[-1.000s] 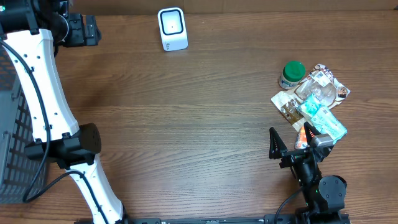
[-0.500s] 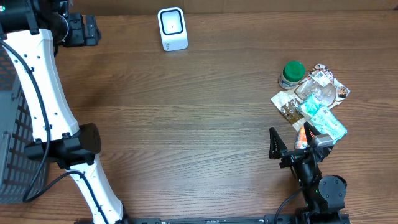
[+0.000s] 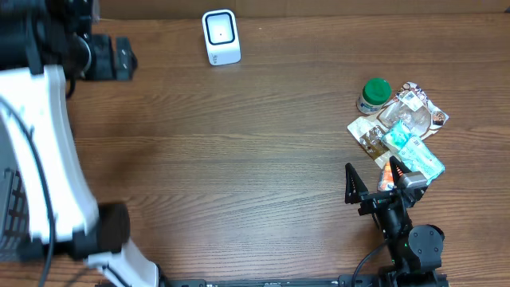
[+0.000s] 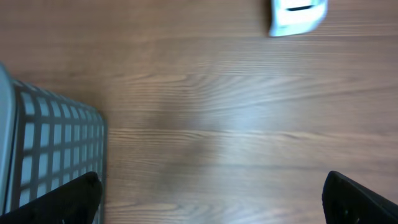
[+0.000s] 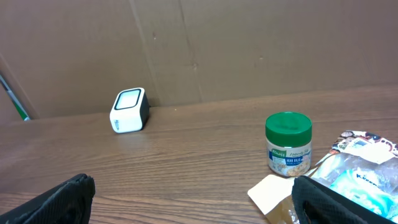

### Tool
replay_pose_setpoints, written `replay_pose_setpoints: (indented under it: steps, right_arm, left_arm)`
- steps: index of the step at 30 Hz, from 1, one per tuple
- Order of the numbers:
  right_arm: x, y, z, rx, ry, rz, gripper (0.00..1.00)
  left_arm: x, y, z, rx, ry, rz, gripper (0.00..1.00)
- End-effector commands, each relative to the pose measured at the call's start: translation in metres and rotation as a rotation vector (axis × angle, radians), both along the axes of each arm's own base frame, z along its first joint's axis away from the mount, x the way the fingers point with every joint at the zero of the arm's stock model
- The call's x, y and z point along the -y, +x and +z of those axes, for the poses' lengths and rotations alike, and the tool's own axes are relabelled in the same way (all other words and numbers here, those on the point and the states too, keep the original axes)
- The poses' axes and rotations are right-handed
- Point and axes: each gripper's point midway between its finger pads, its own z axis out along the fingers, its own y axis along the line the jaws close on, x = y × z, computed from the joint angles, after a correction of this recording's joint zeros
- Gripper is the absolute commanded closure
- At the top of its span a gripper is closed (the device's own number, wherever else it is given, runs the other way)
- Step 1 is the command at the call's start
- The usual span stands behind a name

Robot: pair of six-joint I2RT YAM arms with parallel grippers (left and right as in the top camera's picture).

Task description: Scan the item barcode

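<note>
The white barcode scanner stands at the table's far edge; it also shows in the left wrist view and the right wrist view. A pile of items lies at the right: a green-lidded jar, a teal packet and other packets. My right gripper is open just in front of the pile, holding nothing. My left gripper hangs open over bare wood at the far left, empty.
A grey mesh basket sits at the table's left edge, beside the left arm. A brown cardboard wall backs the table behind the scanner. Bare wood spans the middle.
The left arm has swung, its gripper shifting slightly right in the overhead view and blurring. The right arm and the pile have not moved.
</note>
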Motion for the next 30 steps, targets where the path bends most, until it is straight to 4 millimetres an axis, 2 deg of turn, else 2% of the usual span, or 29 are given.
replay_pose_setpoints:
  steps: [1,3,10,12,17,19,22,25,30]
  right_arm:
    - [0.001,0.0,-0.002,0.005,-0.001,-0.008,0.0]
    - [0.001,0.0,-0.002,0.005,-0.001,-0.008,0.0]
    - [0.001,0.0,-0.002,0.005,-0.001,-0.008,0.0]
    - [0.001,0.0,-0.002,0.005,-0.001,-0.008,0.0]
    - [0.001,0.0,-0.002,0.005,-0.001,-0.008,0.0]
    - [0.001,0.0,-0.002,0.005,-0.001,-0.008,0.0]
    - [0.001,0.0,-0.002,0.005,-0.001,-0.008,0.0]
    - [0.001,0.0,-0.002,0.005,-0.001,-0.008,0.0]
    - [0.001,0.0,-0.002,0.005,-0.001,-0.008,0.0]
  left_arm:
    - [0.038,-0.058,0.045,0.115,0.012,-0.101,0.01]
    - [0.045,-0.078,0.053,0.14,0.013,-0.126,0.0]
    - [0.044,-0.131,0.067,0.219,0.022,-0.122,0.0]
    - [0.047,-0.132,0.074,0.291,0.015,-0.127,0.01]
    - [0.064,-0.112,0.092,0.584,-0.038,-0.2,0.0]
    - [0.073,-0.108,0.092,0.692,-0.062,-0.241,0.01]
    - [0.081,-0.105,0.083,0.807,-0.079,-0.286,0.0]
    - [0.09,-0.106,0.062,0.907,-0.098,-0.338,0.0]
    - [0.095,-0.112,0.003,1.01,-0.1,-0.368,0.0]
